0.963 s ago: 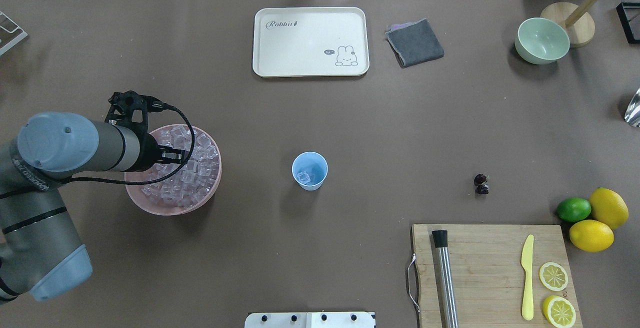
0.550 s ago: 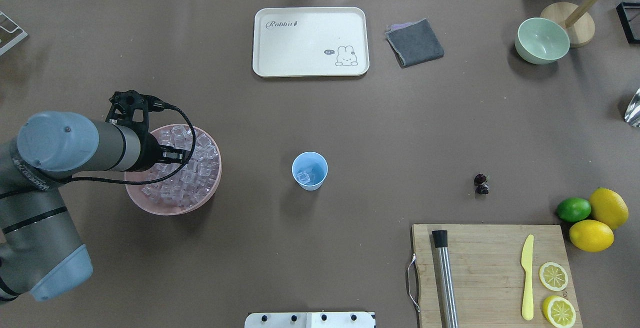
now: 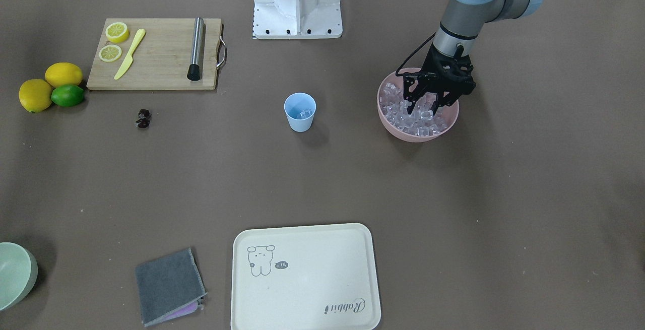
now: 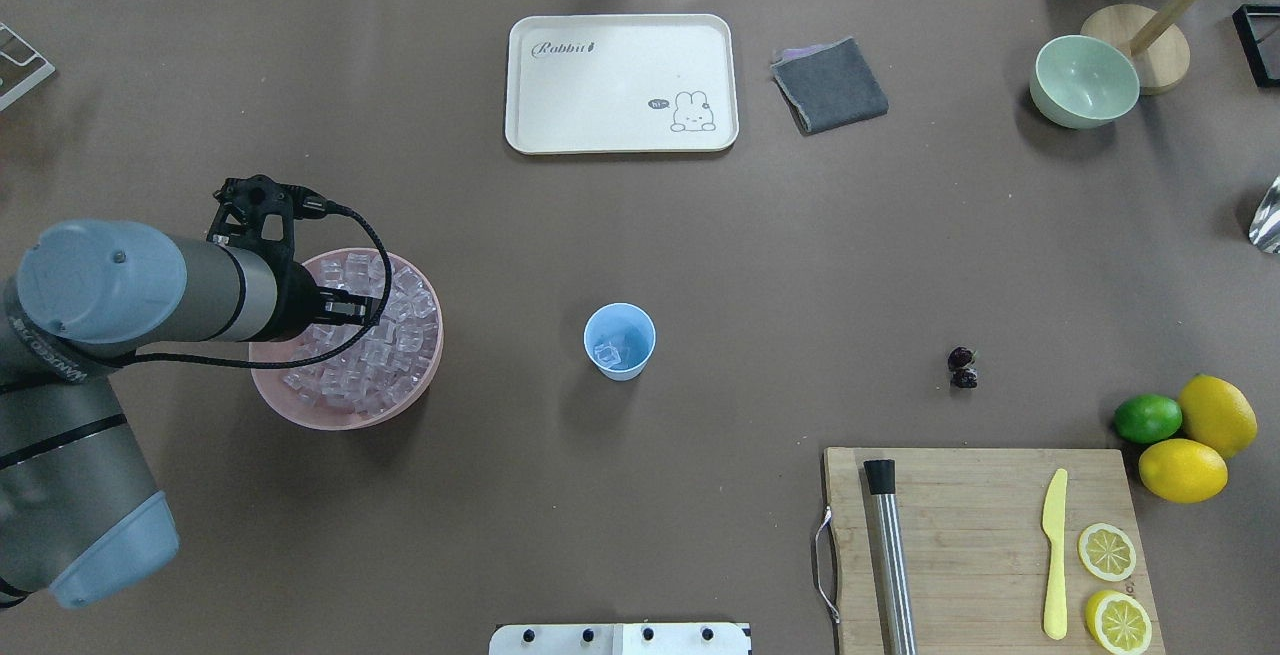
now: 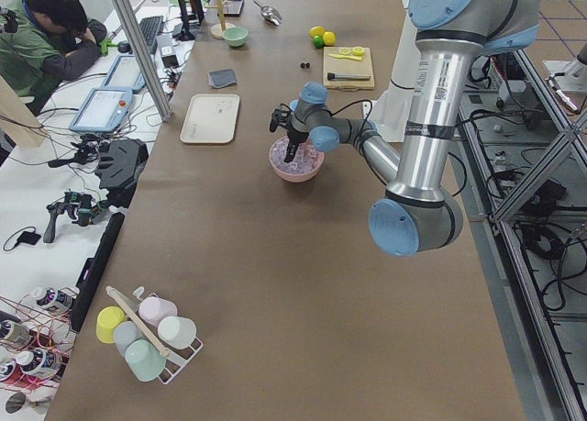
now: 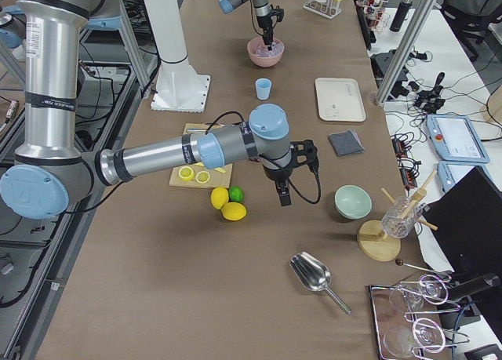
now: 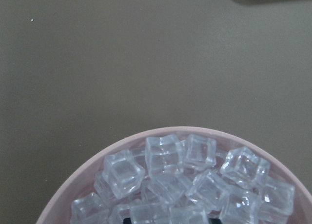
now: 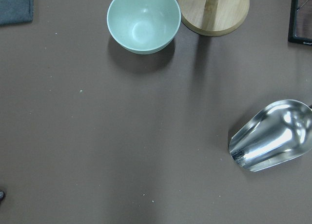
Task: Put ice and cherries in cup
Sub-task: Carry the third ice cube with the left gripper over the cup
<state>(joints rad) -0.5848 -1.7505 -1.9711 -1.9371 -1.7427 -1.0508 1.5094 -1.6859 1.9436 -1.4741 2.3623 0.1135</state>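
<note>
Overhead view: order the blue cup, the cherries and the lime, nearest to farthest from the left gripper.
Measured from the left gripper, which is over the pink bowl:
1. Blue cup, at the table's centre, to the gripper's right.
2. Cherries, well past the cup on the right half.
3. Lime, near the right edge.

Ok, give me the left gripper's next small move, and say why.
Probably lift the left gripper with its ice. Its jaws stand partly closed, tips down at the clear ice cubes heaped in the wide pink bowl, with ice most likely held between them. The small light-blue plastic cup shows only a little ice and the dark red cherries lie outside it, so more ice seems due.
</note>
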